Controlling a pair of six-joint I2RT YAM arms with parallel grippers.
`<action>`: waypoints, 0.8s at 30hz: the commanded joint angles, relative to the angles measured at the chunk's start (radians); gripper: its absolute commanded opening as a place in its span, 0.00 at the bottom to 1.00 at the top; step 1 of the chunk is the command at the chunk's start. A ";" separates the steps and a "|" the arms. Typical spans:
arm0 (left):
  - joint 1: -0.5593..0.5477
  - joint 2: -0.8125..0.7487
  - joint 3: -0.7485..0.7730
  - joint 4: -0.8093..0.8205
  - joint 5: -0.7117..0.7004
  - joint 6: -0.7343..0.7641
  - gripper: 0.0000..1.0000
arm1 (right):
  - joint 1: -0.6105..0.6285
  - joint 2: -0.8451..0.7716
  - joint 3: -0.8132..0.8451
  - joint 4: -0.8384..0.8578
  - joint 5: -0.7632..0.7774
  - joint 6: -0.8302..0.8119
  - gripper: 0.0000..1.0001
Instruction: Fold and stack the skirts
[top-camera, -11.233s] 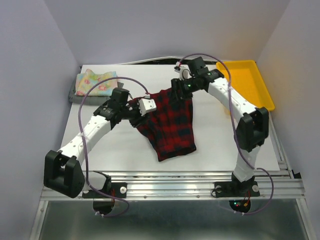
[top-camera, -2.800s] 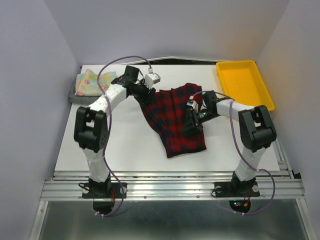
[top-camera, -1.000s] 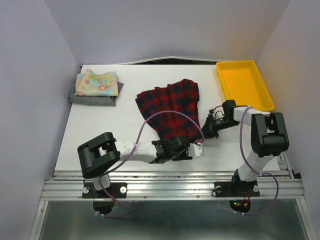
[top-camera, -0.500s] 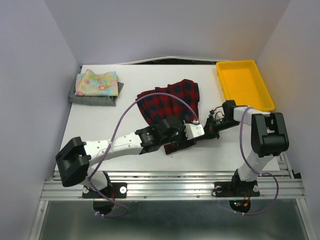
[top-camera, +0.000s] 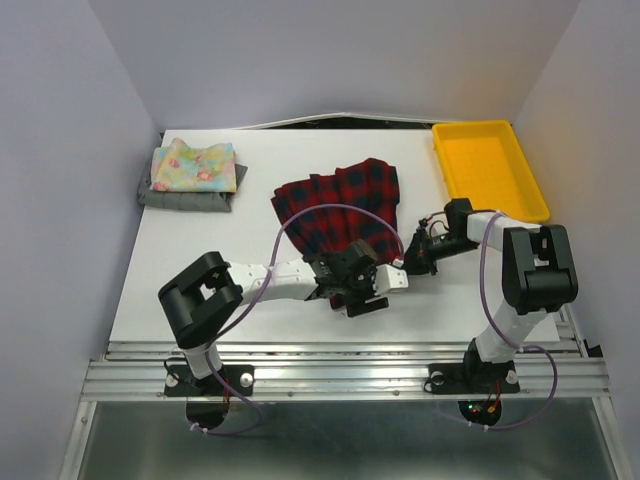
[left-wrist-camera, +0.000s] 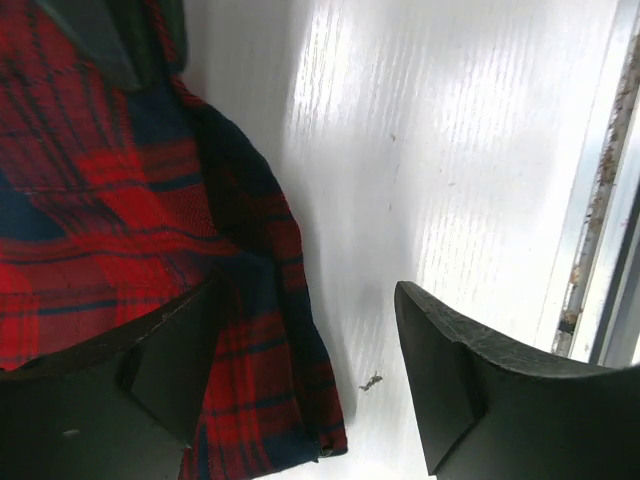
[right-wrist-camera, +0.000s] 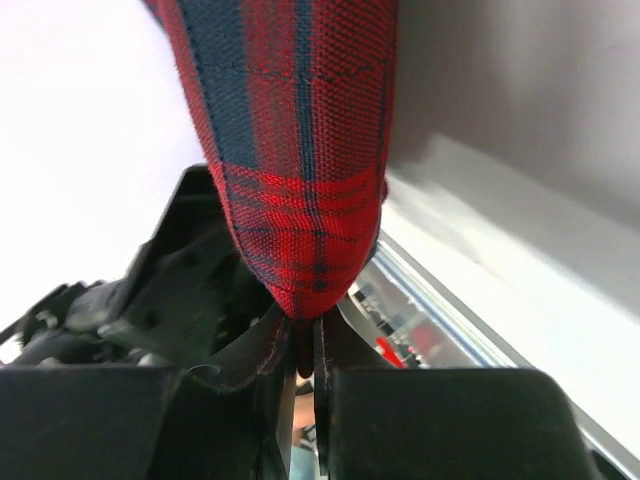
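Top external: plaid skirt lies in the middle, with floral stacked on grey at far left. Over the plaid's near corner the left gripper gapes wide open. The right gripper is pinched tight on its edge.

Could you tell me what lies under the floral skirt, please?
A folded grey skirt lies under the floral skirt; only its near, left and right edges show, the rest is covered.
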 joint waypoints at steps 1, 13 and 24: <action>-0.001 0.028 -0.005 0.007 -0.066 -0.004 0.81 | 0.000 -0.043 0.056 0.042 -0.114 0.085 0.01; -0.001 0.118 0.004 0.086 -0.328 -0.085 0.66 | 0.000 -0.063 -0.007 0.107 -0.248 0.227 0.01; 0.008 0.057 -0.012 -0.009 -0.316 -0.062 0.01 | 0.000 -0.052 0.059 0.099 -0.222 0.207 0.01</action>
